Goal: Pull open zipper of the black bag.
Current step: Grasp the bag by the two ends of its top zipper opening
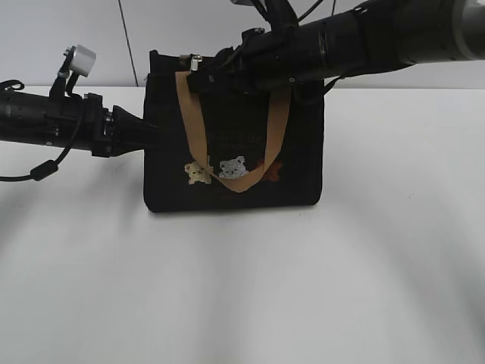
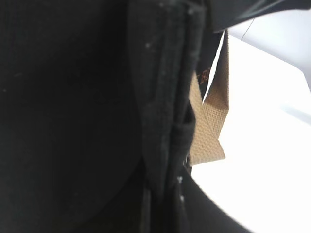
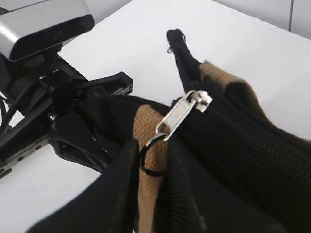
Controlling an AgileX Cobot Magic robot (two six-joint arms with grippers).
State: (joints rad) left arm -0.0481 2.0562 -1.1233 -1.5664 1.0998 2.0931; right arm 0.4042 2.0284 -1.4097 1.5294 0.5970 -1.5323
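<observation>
Standing upright near the middle of the white tabletop in the exterior view, the black bag shows its front with small bear patches and a tan handle drooping across it. The left claw meets the bag's side at nine o'clock, its tips lost against the dark fabric. The right claw reaches in from two o'clock to the bag's top edge, beside the small silver pull.

Left wrist view: black bag fabric fills nearly everything, a folded seam clamped in the closed claw's narrow grip, tan webbing hanging at two o'clock.

Right wrist view: the zipper runs from centre toward four o'clock, its silver pull slanting down to a round ring over tan strap. The right claw is partly shut.
</observation>
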